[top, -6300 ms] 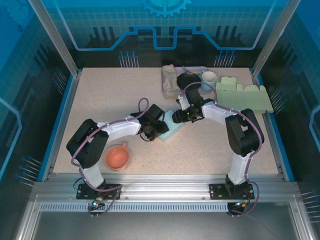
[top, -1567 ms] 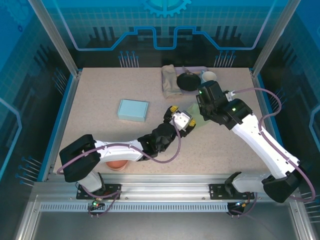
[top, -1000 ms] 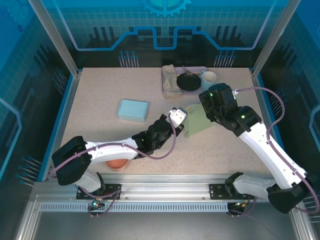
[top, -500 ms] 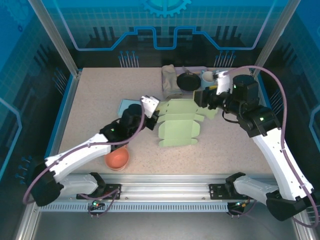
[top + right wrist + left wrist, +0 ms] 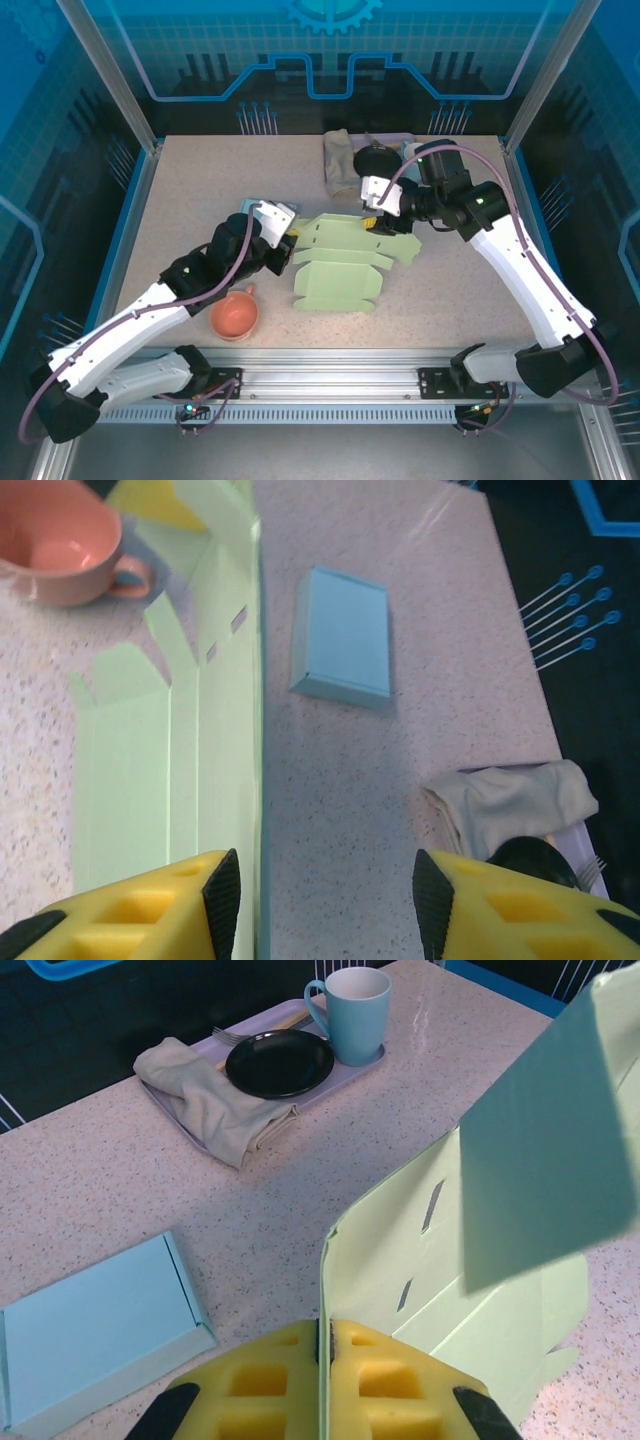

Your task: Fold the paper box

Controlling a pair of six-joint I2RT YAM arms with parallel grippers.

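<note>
Running left to right, the paper box point(image 5: 340, 272) lies unfolded.

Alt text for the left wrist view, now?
The left gripper, jaws shut on an edge of the green paper box, holds a panel upright. A blue box lies at left; beyond, a tray holds cloth, black plate and mug.

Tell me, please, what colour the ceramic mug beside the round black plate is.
The ceramic mug is light blue, clearest in the left wrist view.
</note>
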